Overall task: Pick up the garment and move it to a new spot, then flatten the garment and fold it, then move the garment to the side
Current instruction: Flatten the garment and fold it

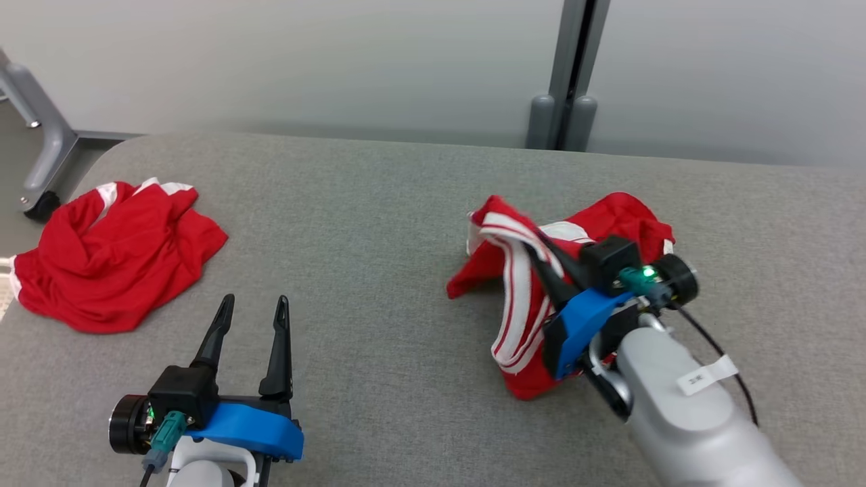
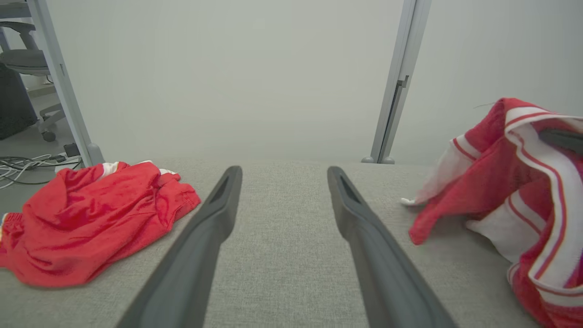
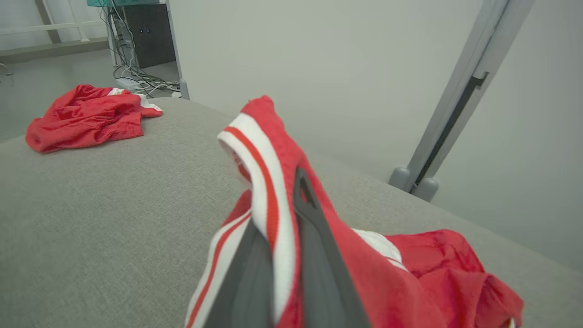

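Observation:
A red garment [image 1: 612,216] with a white striped band is bunched up at the right of the grey padded table [image 1: 379,203]. My right gripper [image 1: 538,253] is shut on its striped band, and that part is lifted off the surface while the rest lies on the table. In the right wrist view the band [image 3: 268,191] drapes between and over my fingers [image 3: 314,228]. The left wrist view has this garment [image 2: 501,182] at its right edge. My left gripper [image 1: 252,308] stands open over bare table at the lower left, holding nothing [image 2: 282,175].
A second crumpled red garment [image 1: 115,260] lies near the table's left edge [image 2: 91,214] [image 3: 86,116]. A grey post [image 1: 572,74] stands behind the far edge. A metal leg with a caster [image 1: 40,155] is off the left side, with cables [image 3: 136,77] on the floor.

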Controlling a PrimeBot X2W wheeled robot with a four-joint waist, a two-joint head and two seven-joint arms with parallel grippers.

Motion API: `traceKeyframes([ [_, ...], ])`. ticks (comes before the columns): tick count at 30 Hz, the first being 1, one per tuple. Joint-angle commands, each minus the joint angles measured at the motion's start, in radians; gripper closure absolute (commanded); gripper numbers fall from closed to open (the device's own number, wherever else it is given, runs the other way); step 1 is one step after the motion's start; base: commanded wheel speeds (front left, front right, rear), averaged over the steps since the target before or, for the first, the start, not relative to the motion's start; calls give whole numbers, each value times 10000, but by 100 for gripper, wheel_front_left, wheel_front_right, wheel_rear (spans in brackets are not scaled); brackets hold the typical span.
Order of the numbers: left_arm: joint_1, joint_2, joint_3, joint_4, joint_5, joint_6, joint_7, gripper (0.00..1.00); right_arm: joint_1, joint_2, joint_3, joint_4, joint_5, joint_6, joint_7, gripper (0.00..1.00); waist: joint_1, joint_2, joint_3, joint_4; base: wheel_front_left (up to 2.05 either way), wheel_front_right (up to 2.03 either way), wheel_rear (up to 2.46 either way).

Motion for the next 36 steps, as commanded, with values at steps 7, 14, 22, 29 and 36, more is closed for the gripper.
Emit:
traceKeyframes([
  [7,-224,33,-39,96,-131,-10,-31,0,375,199,2406,-1029,1723,3,-82,100,0,0,223,396,0,0,0],
  [14,-359,4,-94,126,-185,-10,-31,0,428,189,4051,-1834,3088,1,-83,100,0,0,380,484,0,0,0],
  [22,-237,-22,105,176,-135,-10,-31,0,595,193,4596,-2107,3585,3,-80,0,0,0,293,111,0,0,0],
  [29,32,16,354,91,-50,-10,-30,0,1256,159,2348,-2662,2104,1,-80,0,0,0,21,-466,0,0,0],
  [36,369,121,645,-23,79,-10,-30,0,2770,-239,-883,-4021,610,3,-79,0,0,0,-209,-893,0,0,0],
])
